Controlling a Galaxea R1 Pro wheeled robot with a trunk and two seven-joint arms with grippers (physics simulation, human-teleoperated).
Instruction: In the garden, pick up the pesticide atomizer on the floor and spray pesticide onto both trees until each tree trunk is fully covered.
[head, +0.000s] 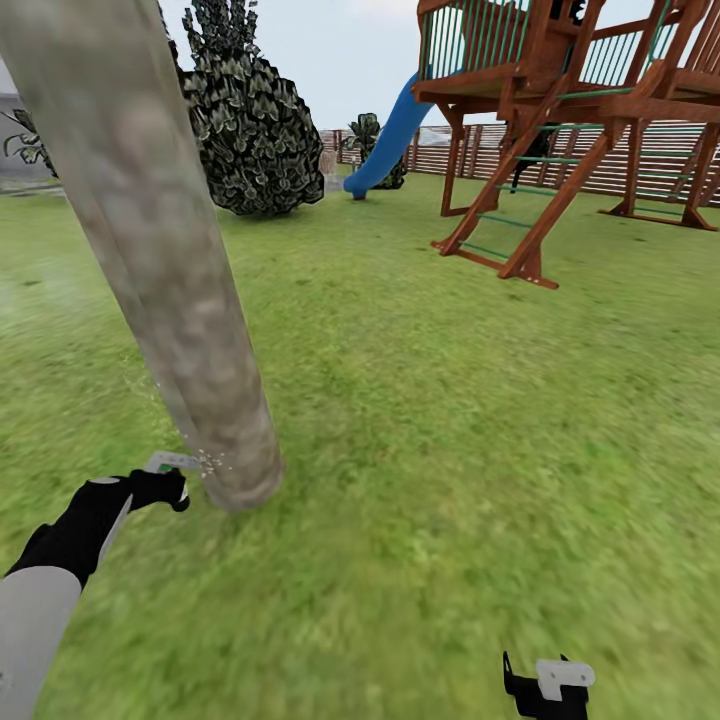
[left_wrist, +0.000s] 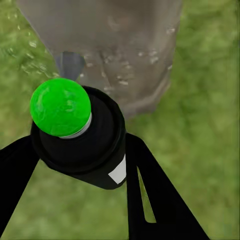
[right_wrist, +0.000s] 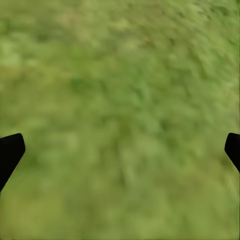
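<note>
Grey-brown bark on the tree trunk (head: 165, 290) carries a scatter of white pesticide (left_wrist: 122, 79) specks near its base only, so I judge this first tree barely begun and the second tree untouched. The pesticide atomizer (left_wrist: 82, 137), a dark bottle with a white label and a top that shows bright green, sits clamped between the fingers of the left gripper (head: 165, 485), low and close to the foot of the trunk. The right gripper (right_wrist: 120, 150) hangs over grass (head: 450, 450), spread wide and holding nothing.
</note>
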